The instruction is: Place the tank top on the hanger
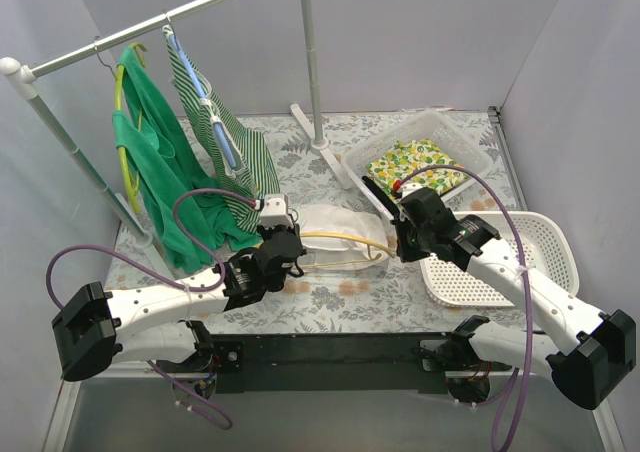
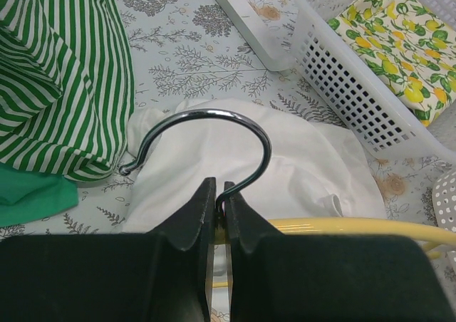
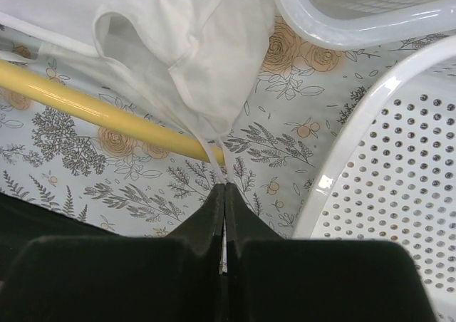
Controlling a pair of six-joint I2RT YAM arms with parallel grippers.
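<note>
The left gripper (image 2: 221, 194) clamps the hanger (image 2: 343, 226) by its hook stem; the right gripper (image 3: 225, 194) pinches a strap of the tank top (image 3: 178, 37).

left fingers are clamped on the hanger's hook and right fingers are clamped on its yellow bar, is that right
Not the right side. The left fingers do clamp the hanger by its hook, but the right fingers pinch a strap of the tank top, not the yellow bar; the right wrist view shows it.
</note>
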